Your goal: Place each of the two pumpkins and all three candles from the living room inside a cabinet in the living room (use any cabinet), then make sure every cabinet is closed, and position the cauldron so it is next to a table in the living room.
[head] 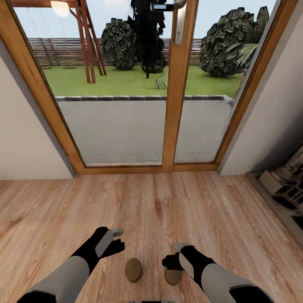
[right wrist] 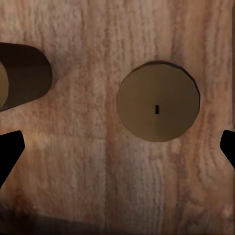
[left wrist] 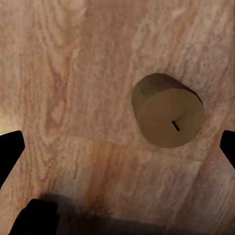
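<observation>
- Two candles stand upright on the wooden floor point(head: 151, 202) just in front of the robot, between its two forearms. They are squat tan-grey cylinders, each with a flat top and a tiny dark wick mark at the centre.
- The left candle point(head: 133, 269) stands free, just beside the left gripper point(head: 114, 237) and touching nothing.
- The right candle point(head: 172, 275) is partly covered by the right gripper point(head: 179, 250), which hangs over it.
- Seen from the right wrist, the right candle point(right wrist: 157, 107) sits between the two dark fingertips point(right wrist: 10, 152), with clear floor on each side; the other candle point(right wrist: 22, 81) lies near the picture's edge.
- Seen from the left wrist, the left candle point(left wrist: 167, 110) lies off centre, nearer one fingertip point(left wrist: 229, 147) than the other.
- Both grippers are spread wide and carry nothing.
- Judged by looks, each candle is light, rigid and smooth-sided, probably a little slippery, and low enough that it should not tip easily.
- The sensible hold is across the round side wall, one finger on each opposite flank, low and level.
- The right gripper looks nearly lined up for that; the left would need to shift sideways first.
- Beyond the candles, a wood-framed glass door point(head: 179, 105) shows a terrace and garden. White walls flank it, and a pale carved object point(head: 286, 181) stands at the far right.
</observation>
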### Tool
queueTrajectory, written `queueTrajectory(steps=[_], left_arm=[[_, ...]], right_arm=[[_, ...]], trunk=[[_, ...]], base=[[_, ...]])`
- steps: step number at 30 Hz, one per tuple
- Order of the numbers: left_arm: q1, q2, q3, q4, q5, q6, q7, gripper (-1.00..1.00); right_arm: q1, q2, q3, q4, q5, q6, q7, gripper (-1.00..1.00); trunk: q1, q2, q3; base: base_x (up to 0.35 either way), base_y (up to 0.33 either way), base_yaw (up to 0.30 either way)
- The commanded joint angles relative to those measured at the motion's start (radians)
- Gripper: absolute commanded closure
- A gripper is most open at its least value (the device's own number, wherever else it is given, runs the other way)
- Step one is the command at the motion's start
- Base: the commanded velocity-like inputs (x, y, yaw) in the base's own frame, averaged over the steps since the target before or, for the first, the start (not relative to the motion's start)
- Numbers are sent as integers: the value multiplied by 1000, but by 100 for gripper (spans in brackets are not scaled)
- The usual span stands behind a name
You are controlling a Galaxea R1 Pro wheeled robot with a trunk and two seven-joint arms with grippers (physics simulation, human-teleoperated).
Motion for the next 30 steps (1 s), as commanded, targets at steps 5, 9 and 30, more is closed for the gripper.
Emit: queueTrajectory(steps=[5,9,30], left_arm=[[0,2,-1,-3,-1,-3,0,-100],[0,2,-1,-3,-2,-5,0,-100],[-2,9,1,-23,1,-5,-12,-100]], right_arm=[[0,0,0,-7,1,-1,-3,-100],[0,0,0,-8,11,-2,-3,-100],[1,0,0,-7,25,-34,-3,-100]], trunk=[[0,0,0],[0,0,0],[0,0,0]], base=[[0,0,0],[0,0,0],[64,0,0]])
